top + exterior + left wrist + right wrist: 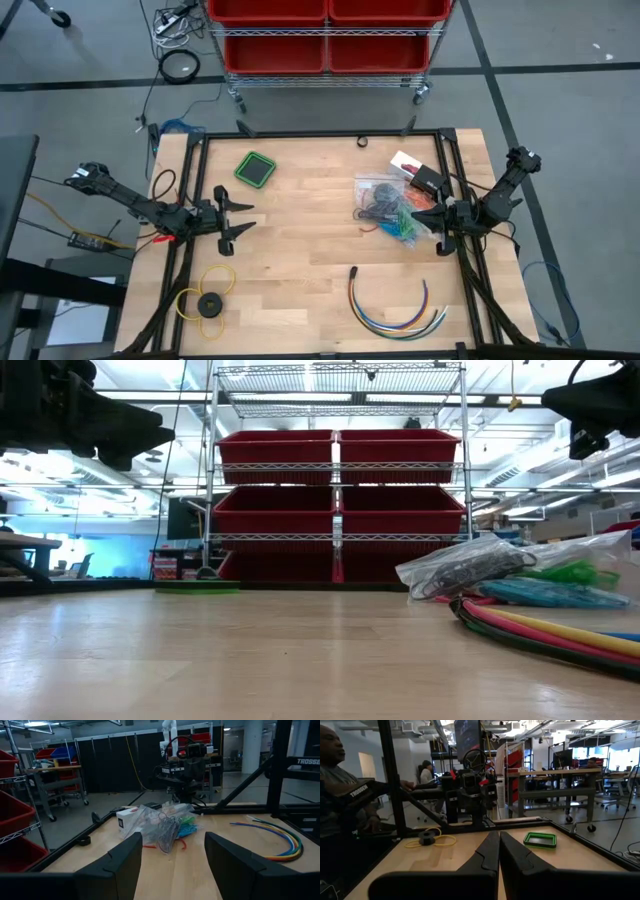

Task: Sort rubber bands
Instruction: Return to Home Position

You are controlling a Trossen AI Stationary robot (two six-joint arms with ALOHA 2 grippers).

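Note:
The rubber bands sit in clear plastic bags piled on the right half of the table, in dark, green, blue and orange bunches. The low view shows the bag pile resting on the wood, and the left wrist view shows the pile straight ahead. My right gripper hovers at the pile's right edge, shut and pointing left. Its own view shows no bags, because the fingers hide them. My left gripper is open over the table's left side, facing the pile from far off.
A green square tray lies far-left. A yellow ring with a black disc lies near-left. Curved multicoloured cables lie near-right. A white box sits behind the bags. A rack of red bins stands beyond the far edge. A person is beside the table.

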